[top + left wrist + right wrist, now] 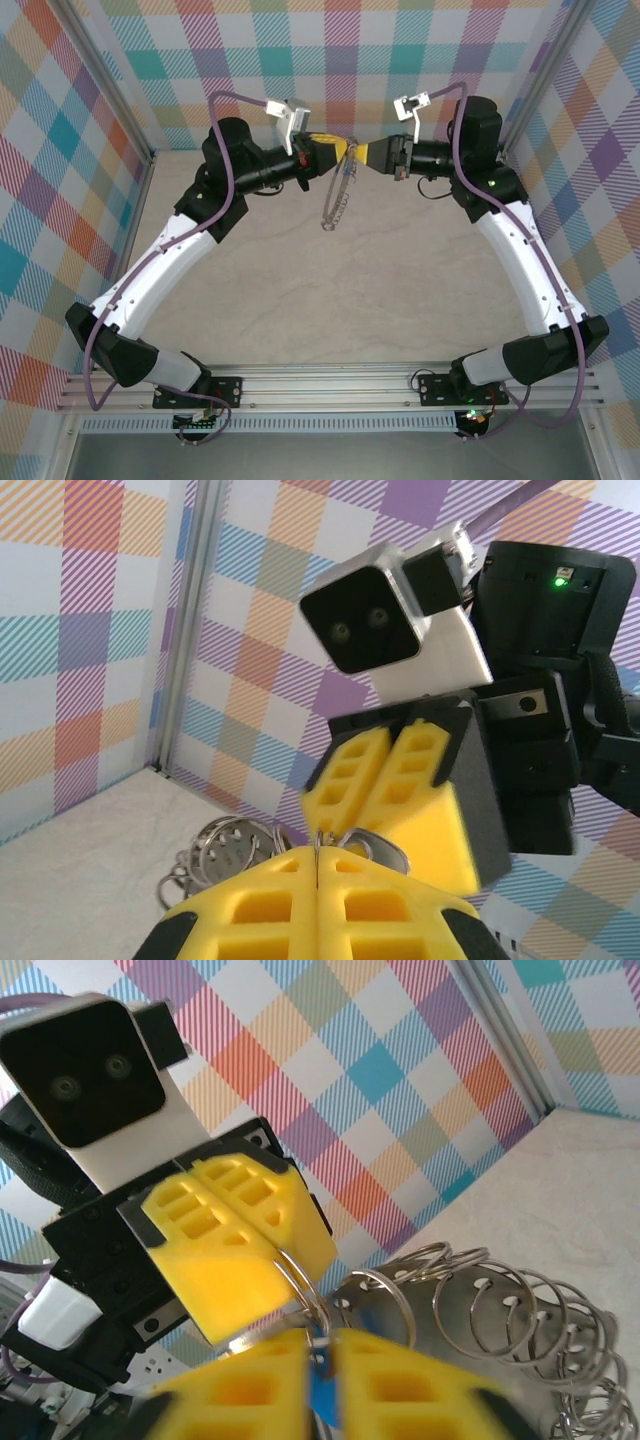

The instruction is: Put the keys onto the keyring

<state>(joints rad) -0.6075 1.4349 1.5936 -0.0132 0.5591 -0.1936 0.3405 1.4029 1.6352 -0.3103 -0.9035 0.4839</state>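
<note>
- The table [300, 290], pale and stone-patterned, lies under work done in the air.
- The keyring [340, 198], a thin silver wire hoop fringed with small loops, is pinched near its top by the closed left gripper [335, 152] and hung free, so its rim is offered.
- The key [322, 1392], blue plastic-headed, is between the 2 yellow pads of the opening right gripper [366, 154], right at the wire, apparently for threading.

**Key and Keyring: Position and State**

The keyring [338, 195] is a thin silver hoop fringed with many small metal loops. It hangs tilted in mid-air, with its upper rim clamped in the left gripper [333, 153]. The key [320, 1395], blue-headed, is between the pads of the opening right gripper [368, 155], just beside the hoop's rim.
</note>
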